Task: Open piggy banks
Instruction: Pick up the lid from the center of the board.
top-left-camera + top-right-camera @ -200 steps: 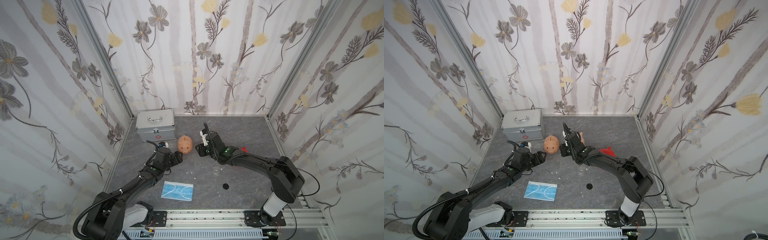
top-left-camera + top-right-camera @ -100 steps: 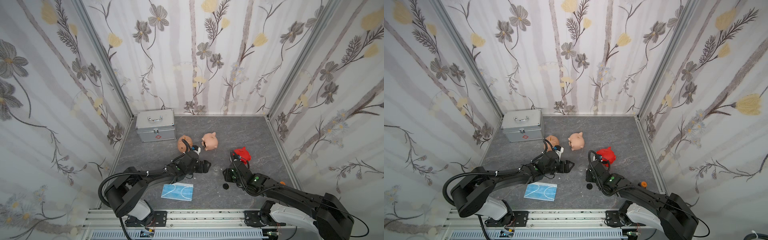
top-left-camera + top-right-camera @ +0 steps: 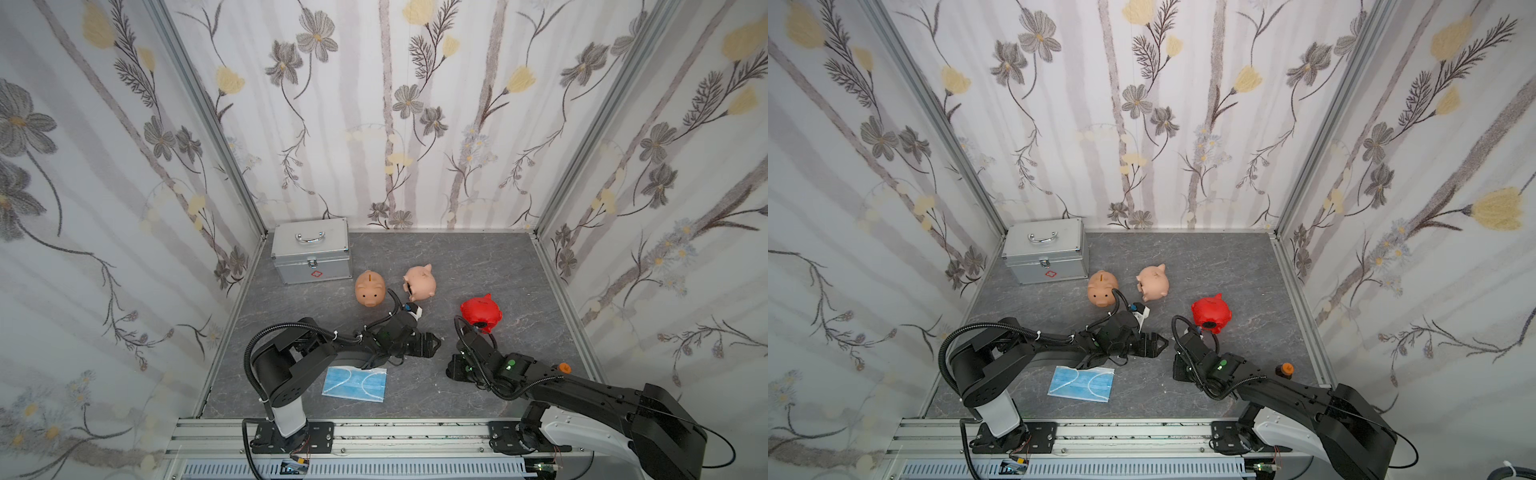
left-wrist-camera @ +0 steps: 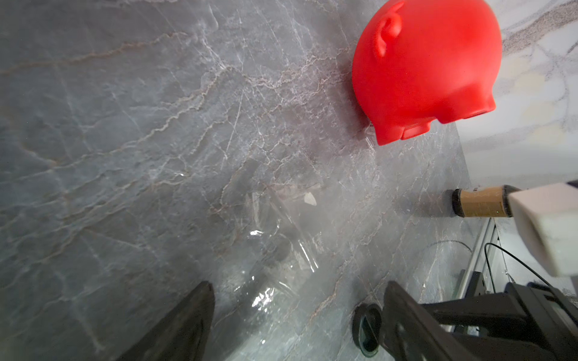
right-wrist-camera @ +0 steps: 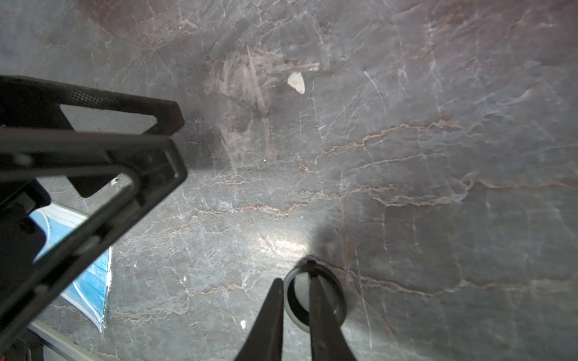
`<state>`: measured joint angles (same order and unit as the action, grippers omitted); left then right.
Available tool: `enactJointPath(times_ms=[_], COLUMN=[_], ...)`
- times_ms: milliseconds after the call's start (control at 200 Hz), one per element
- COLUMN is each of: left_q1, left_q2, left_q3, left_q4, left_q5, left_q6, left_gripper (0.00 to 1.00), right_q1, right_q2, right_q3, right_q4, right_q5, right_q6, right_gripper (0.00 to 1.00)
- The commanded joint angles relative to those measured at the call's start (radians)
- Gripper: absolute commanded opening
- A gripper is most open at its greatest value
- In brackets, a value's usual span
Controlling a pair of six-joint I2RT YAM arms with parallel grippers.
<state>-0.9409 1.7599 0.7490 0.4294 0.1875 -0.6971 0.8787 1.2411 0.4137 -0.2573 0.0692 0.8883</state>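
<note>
Your left gripper (image 4: 297, 300) stands wide open and empty over the grey table (image 4: 125, 125). Your right gripper (image 5: 295, 275) is narrow, jaws astride the rim of a loose black plug (image 5: 336, 301); a firm pinch cannot be confirmed. The red piggy bank (image 3: 481, 311) sits near it. The peach piggy bank (image 3: 370, 289) stands beside the silver case (image 3: 309, 253), and the pink piggy bank (image 3: 420, 282) lies tipped to the right of the peach one.

You have a silver case (image 3: 309, 259) in the far-left corner. A blue face mask (image 3: 354, 384) lies flat, well apart from it.
</note>
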Motion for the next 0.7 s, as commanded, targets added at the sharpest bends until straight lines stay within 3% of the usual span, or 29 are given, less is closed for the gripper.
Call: enactJointPath(times_ms=[0,535,700], left_q1=[-0.001,-0.001,0.000], left_q2=[0.007,0.008,-0.006], left_q3=[-0.002,-0.020,-0.035], left_q4=[0.048,0.072,0.075], left_q5=[0.001,-0.005,-0.016], left_q6=[-0.018,-0.028,-0.031], left_gripper=[0.86,0.86,0.86], right_q1=[0.003,0.033,0.049], right_q2=[0.020,0.105,0.143], right_q3=[0.009,0.039,0.066], right_q4=[0.013,-0.065,-0.111], right_q5=[-0.005,-0.004,0.023], right_q6=[0.006,0.015,0.015], right_gripper=[0.18,0.18,0.12])
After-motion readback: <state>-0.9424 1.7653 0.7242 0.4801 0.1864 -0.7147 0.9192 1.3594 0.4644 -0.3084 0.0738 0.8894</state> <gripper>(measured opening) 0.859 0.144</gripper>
